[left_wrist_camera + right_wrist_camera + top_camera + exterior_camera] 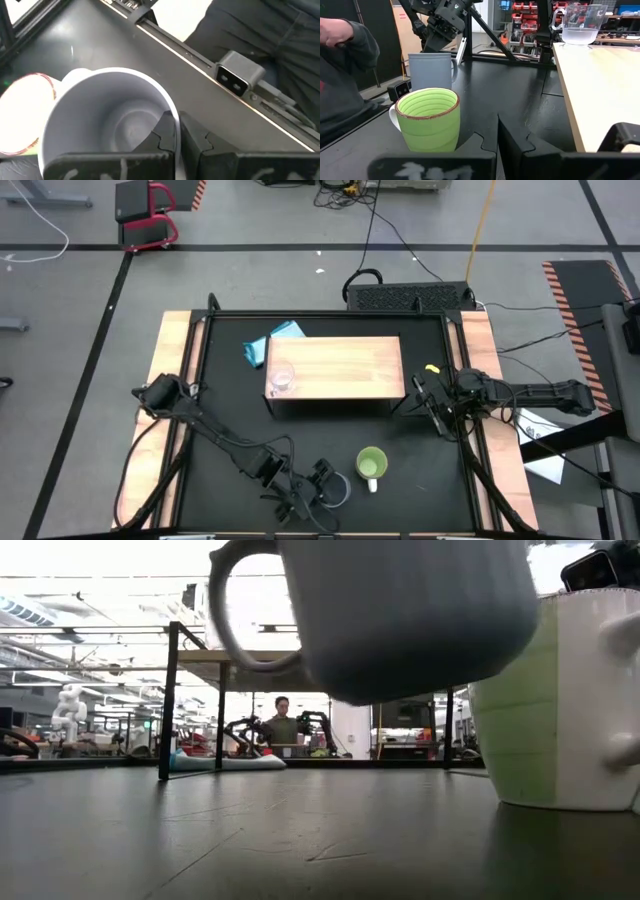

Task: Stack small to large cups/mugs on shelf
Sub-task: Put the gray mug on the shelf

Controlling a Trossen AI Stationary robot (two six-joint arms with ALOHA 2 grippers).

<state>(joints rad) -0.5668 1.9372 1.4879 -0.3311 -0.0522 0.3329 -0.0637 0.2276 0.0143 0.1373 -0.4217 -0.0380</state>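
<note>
Left pincer (pixel 318 488): at the near edge of the surface (pixel 240 405), closed on the rim of the grey mug (pixel 335 489), one finger (pixel 162 137) inside the wall and one outside.
Grey mug: held clear of the surface; the low view shows a gap beneath its base, handle to one side.
Green mug (pixel 372 465): upright on the surface just beside the grey mug, white handle toward the near edge; empty, with a brown rim in the right wrist view.
Glass cup (pixel 281 378): upright on the shelf (pixel 345 365), at its left end near the front edge.
Shelf: light wooden board on thin black legs at mid-surface, long side across.
Right pincer (pixel 432 402): low beside the shelf's right end, well apart from the mugs; fingers close together, holding nothing.
Blue cloth (pixel 270 342): crumpled on the surface at the shelf's back left corner.
Person (pixel 282 722): far behind the surface, seen in the low view.
</note>
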